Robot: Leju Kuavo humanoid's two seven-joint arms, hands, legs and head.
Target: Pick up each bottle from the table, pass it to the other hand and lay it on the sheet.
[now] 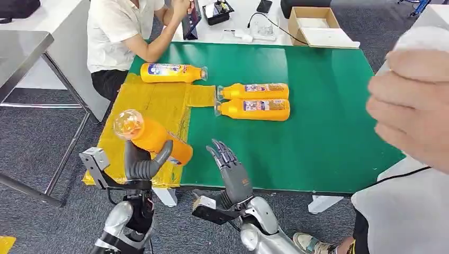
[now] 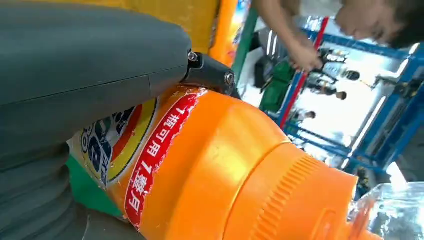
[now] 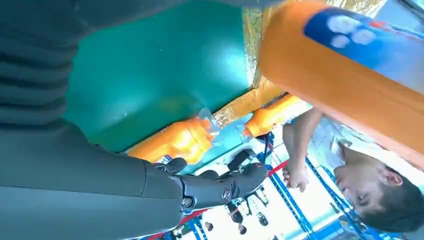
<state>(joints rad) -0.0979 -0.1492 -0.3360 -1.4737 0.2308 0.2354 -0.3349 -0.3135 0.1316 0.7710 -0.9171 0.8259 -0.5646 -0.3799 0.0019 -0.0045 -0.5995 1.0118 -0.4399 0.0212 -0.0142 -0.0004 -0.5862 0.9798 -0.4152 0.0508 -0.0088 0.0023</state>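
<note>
left hand [image 1: 142, 165] grips glossy orange bottle [image 1: 153, 136]; right hand [image 1: 229, 168] spread, empty; crinkled yellow sheet [image 1: 153, 103]

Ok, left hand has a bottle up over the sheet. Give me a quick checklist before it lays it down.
1. Grip: left hand holds the raised bottle around its body: ok.
2. Handover finished: right hand is open, apart from the bottle: ok.
3. Drop zone: bare yellow sheet lies beyond the hand: ok.
4. Neighbours: one bottle on the sheet at its far edge, clear of the zone: ok.
5. Seated person's arm stays off the sheet: ok.
6. Cap tightness: cannot tell.
</note>
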